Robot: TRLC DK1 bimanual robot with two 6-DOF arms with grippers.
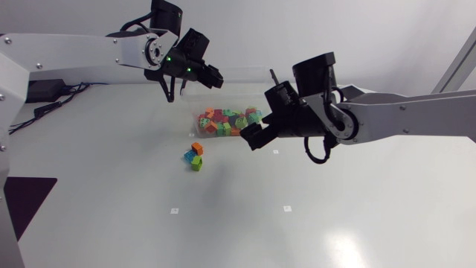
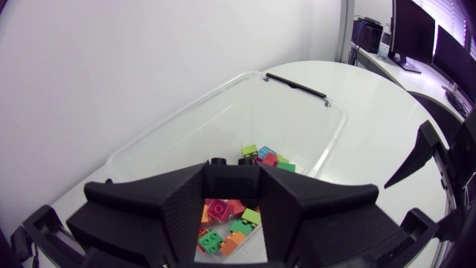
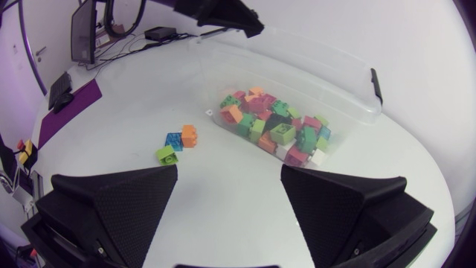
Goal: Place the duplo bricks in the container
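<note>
Duplo bricks of many colours (image 3: pixel 271 123) lie heaped against 1 wall of the clear plastic container (image 3: pixel 335 74), which stands on the white bench (image 1: pixel 297 223). 3 more bricks lie on the bench near the container, outside the wall that the heap rests against: an orange brick (image 3: pixel 189 135), a blue brick (image 3: pixel 174 141) touching it, and a green brick (image 3: pixel 166 154), the farthest of the 3 from the container.

The left pincer (image 2: pixel 232 170) hangs above the container, with the heap showing beneath it. Its fingers stand narrowly apart and clamp a small dark studded brick (image 2: pixel 232 182) at their tips, touching it from both sides. 2 round studs show on the brick's top, but I cannot tell its true colour.

The right pincer (image 3: pixel 230 170) is held over the bench just beside the container, on the heap's side. Its fingers are spread wide with nothing between them, and the 3 loose bricks lie ahead of it.
</note>
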